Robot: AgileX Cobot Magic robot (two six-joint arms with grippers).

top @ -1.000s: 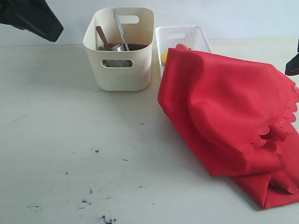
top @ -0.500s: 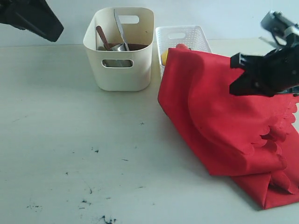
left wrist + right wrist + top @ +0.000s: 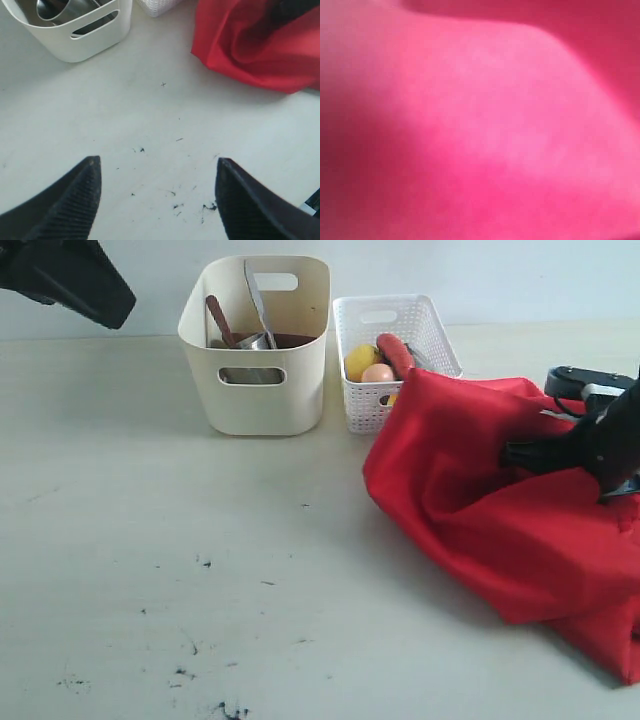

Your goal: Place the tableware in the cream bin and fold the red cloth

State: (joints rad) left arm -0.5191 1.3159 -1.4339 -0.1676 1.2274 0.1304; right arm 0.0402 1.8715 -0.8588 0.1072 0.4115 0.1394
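Scuffs of black speckle the near part of the pale bench point(image 3: 150, 540), which is otherwise bare on that side. Further in and to the right lies the bright red fabric cloth point(image 3: 470, 500), a rumpled heap whose long axis runs from the near right corner back toward the small white lattice basket point(image 3: 365, 405), which it touches. The right hand point(image 3: 520, 454) is sunk into its upper folds, tips pressed together, by my reckoning pinching a fold. The left hand point(image 3: 157, 162) hangs spread wide and empty, well apart across the bench, so the right arm is the nearer 1 for folding. Farthest back, the tall cream plastic bin point(image 3: 262, 405) holds a steel knife point(image 3: 256, 295), a brown wooden spoon point(image 3: 219, 320) and a steel cup point(image 3: 255, 342).
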